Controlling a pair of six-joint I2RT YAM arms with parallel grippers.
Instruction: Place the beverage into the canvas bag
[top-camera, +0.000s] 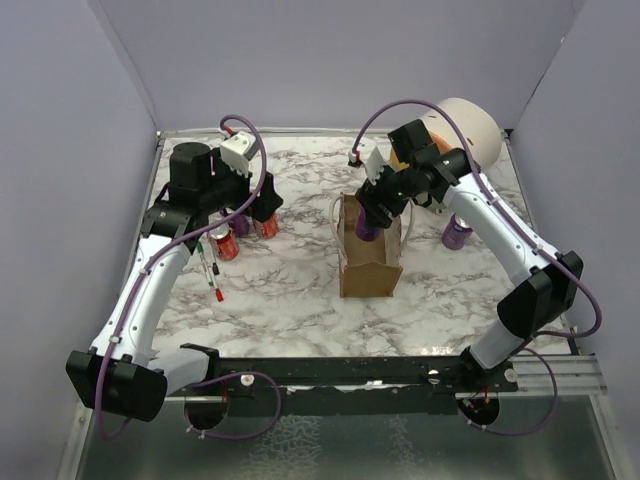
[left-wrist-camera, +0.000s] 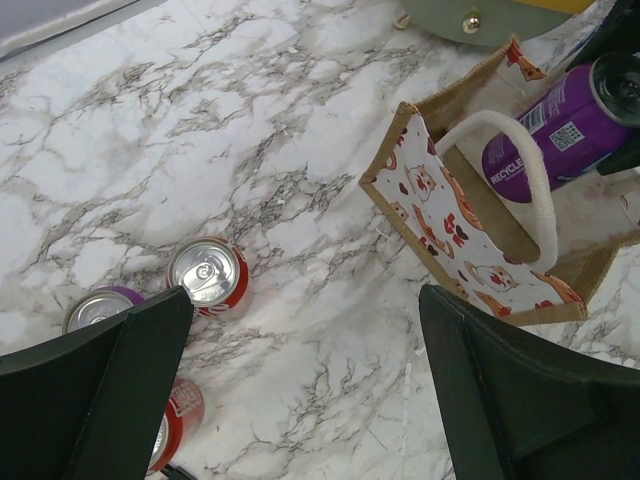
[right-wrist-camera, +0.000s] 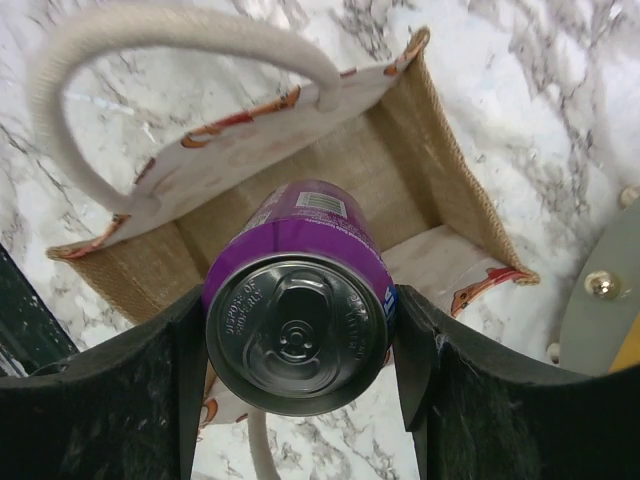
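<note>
Pinching the purple can (right-wrist-camera: 297, 335) over canvas bag (right-wrist-camera: 445, 190), right jaws hide its sides; left jaws spread.

The white, grey-veined marble tabletop (top-camera: 290, 300) carries everything. Beneath the left end effector (top-camera: 250, 205) stands a cluster of soda cans (top-camera: 225, 245), red ones and a purple one, with marker pens (top-camera: 212, 280) lying just on its near side. Directly under the right end effector (top-camera: 375, 215) the canvas bag (top-camera: 370, 272) stands upright. To that end effector's right stands a lone purple can (top-camera: 457, 232), and beyond it rests a cream-and-orange cylinder (top-camera: 472, 125).
</note>
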